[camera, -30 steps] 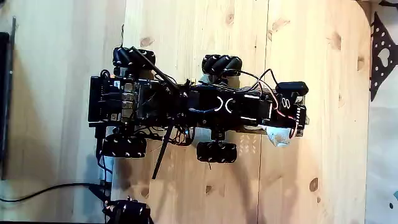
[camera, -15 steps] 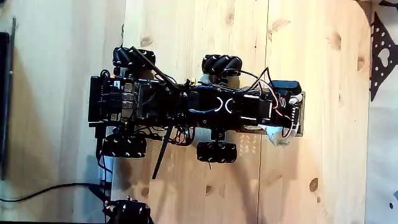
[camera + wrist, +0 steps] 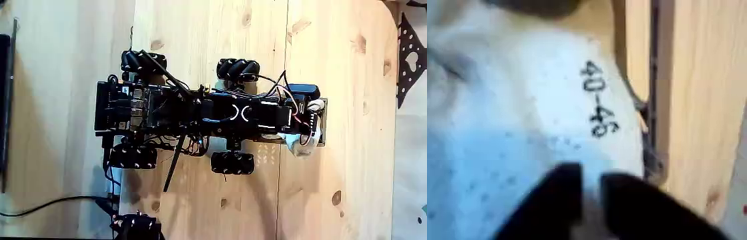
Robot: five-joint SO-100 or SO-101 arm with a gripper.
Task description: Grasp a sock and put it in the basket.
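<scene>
- Pale knotty pine boards make up the surface [image 3: 347,73] in the fixed view, seen from straight above. A black wheeled robot base [image 3: 127,110] lies across the middle, with a dark cable [image 3: 47,203] trailing off below and to the left of it.
- Fixed view: the arm reaches out to the right from the base, stretched nearly level and bent down at the wrist. The end effector [image 3: 308,130] sits at the right end of the robot. The sock [image 3: 300,145], a pale lump, lies directly under it and pokes out on its lower side. How far the fingers are spread cannot be told from here.
- Wrist view: the sock [image 3: 517,110] lies right below the camera, pale with fine dots and a printed size mark. Two dark fingertips [image 3: 557,205] press into the fabric from the bottom edge with a narrow gap between them, so the end effector [image 3: 592,205] looks nearly closed, probably pinching a fold. To the right of the sock runs the dark rim of an open box or tray.
</scene>
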